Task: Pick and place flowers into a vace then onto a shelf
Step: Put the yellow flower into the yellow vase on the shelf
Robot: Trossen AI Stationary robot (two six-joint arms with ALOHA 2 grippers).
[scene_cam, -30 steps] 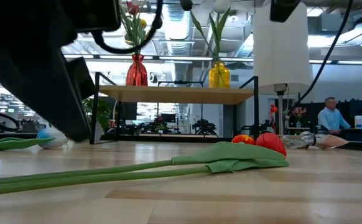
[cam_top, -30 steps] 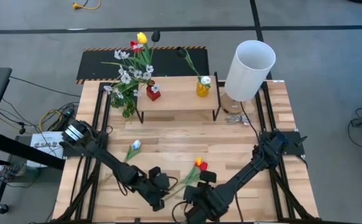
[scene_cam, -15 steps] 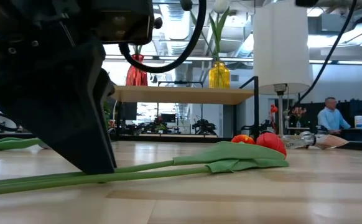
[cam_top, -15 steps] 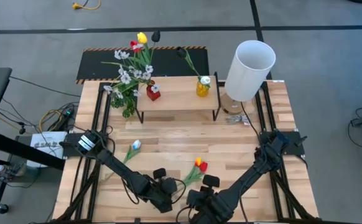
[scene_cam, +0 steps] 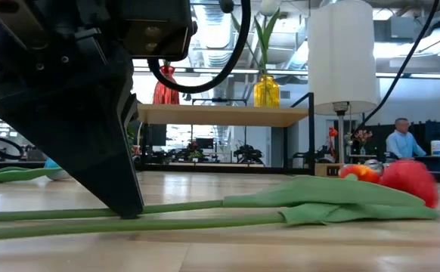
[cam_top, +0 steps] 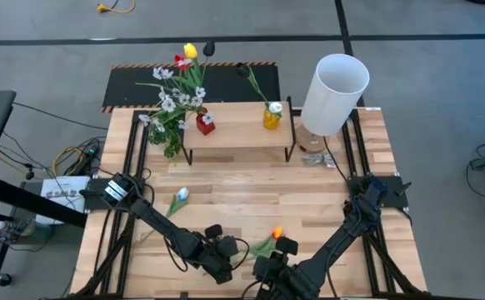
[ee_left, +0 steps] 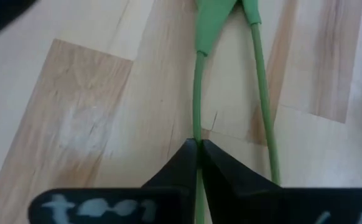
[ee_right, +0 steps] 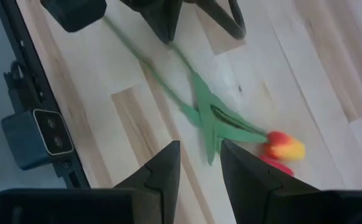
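Observation:
Two tulips, one orange (cam_top: 277,232) and one red (scene_cam: 406,181), lie together on the table near its near edge, their long green stems (scene_cam: 205,213) running toward my left gripper (ee_left: 198,144). That gripper stands over the stems' free ends (cam_top: 223,252) and is shut on one of them. My right gripper (ee_right: 198,144) hovers open above the tulips' leaves (ee_right: 211,121), close beside the left one (cam_top: 273,267). A white tulip (cam_top: 181,194) lies farther left. The shelf (cam_top: 238,127) carries a red vase (cam_top: 205,125) full of flowers and a yellow vase (cam_top: 272,117). My left gripper pinches one thin green stem (ee_left: 197,127) between its two fingertips, well away from the leaves. The fingers (scene_cam: 122,181) come from above, pointing down, one on each side of the stem. That stem lies low along the table; the second stem (ee_left: 263,112) runs free beside it.
A tall white lamp (cam_top: 335,82) stands at the shelf's right end. A bushy green sprig (cam_top: 172,143) hangs by the shelf's left end. Bare wood lies between the shelf and the tulips. Beyond the table, a person (scene_cam: 398,145) sits in the room.
My left gripper has come toward the table's right and down onto the stems. My right gripper has drawn back a little toward the near edge. The orange and red tulips have slid toward the near edge and right; their heads blur in the low view.

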